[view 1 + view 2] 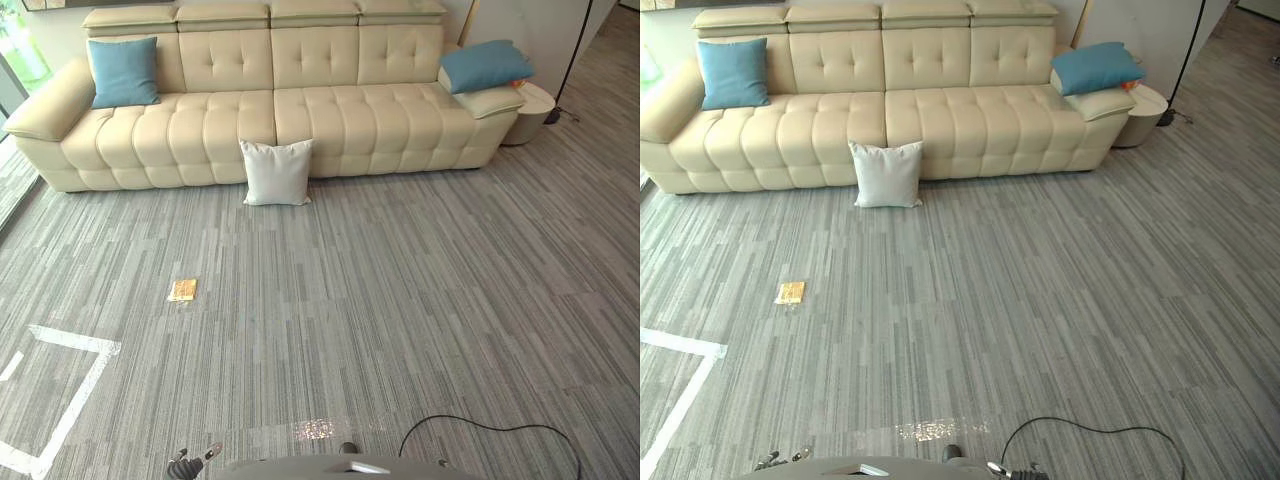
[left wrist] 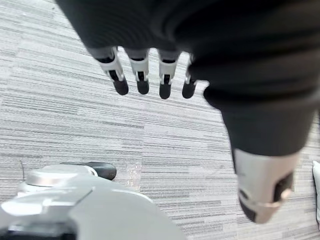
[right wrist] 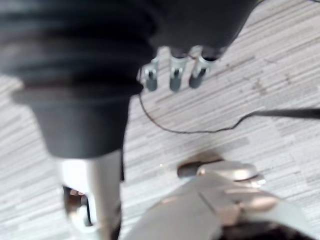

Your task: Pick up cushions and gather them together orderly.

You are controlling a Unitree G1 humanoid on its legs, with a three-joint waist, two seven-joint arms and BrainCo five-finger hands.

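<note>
White cushion (image 1: 277, 172) centre, blue cushion (image 1: 123, 72) upper left, second blue cushion (image 1: 485, 65) upper right: none is gathered yet; left hand (image 2: 165, 80), right hand (image 3: 175, 75) slack, empty.

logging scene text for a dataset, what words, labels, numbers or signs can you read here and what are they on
No text can be read anywhere in these views.
Flat yellow item on the carpet: any print on it is too small to read.
White tape lines on the floor: plain marks, no letters or numbers.
White cushion, left blue cushion, right blue cushion and sofa: no label or print visible.
</note>
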